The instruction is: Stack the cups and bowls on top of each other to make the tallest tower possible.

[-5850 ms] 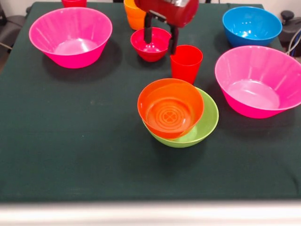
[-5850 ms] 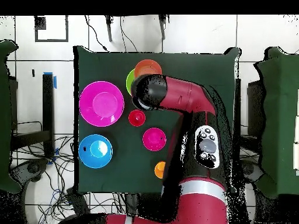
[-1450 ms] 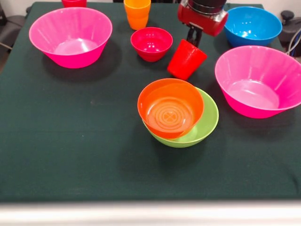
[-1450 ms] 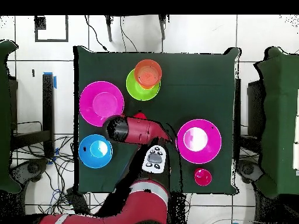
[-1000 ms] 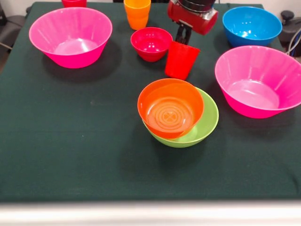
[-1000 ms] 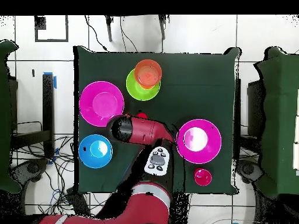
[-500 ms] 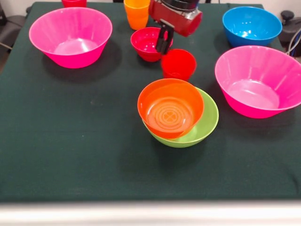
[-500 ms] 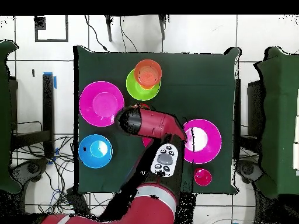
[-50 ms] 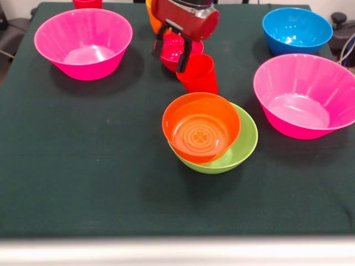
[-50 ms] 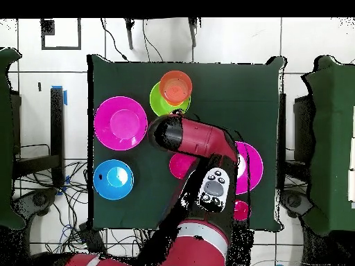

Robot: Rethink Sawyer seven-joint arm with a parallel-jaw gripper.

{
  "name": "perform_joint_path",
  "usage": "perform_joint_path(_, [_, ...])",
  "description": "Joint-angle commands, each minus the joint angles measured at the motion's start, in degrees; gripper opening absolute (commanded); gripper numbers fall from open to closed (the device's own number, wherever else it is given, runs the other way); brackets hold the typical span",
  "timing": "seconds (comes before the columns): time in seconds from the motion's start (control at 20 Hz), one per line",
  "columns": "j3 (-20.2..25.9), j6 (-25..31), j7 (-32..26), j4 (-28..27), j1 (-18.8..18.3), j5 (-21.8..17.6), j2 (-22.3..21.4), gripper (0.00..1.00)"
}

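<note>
1. I've got the tool (image 9: 170,51) open and empty by the rim of the red cup (image 9: 198,75); one finger (image 9: 181,60) sits near the cup's wall, the cup resting on the table (image 9: 83,166) and tipped.
2. The tower (image 9: 211,136) stands on the camera side of the cup: an orange bowl (image 9: 201,127) sits crooked in the lime-green bowl (image 9: 244,141). I can't see a yellow cup in it from here.
3. What matters: the orange bowl's open mouth lies just beyond the cup's base, toward the camera and a touch right in the front view.
4. My read: grip the cup, carry that way, square the cup's long axis upright, then lower.
</note>
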Motion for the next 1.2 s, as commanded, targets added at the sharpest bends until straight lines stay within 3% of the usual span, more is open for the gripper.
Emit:
perform_joint_path(0.05, [6.7, 2.9, 2.9, 0.0, -1.9, 0.2, -0.6, 1.0])
perform_joint_path(0.6, [12.7, 6.3, 0.6, 4.8, -6.8, 1.6, -4.3, 1.0])
perform_joint_path(0.7, [15.1, 5.7, 0.3, 6.0, -7.7, 2.0, -4.6, 1.0])
perform_joint_path(0.95, [26.1, -2.2, -0.7, 13.2, -13.9, 3.6, -6.2, 1.0])
perform_joint_path(1.2, [30.5, -4.1, 0.8, 15.3, -16.3, 3.5, -5.1, 1.0])
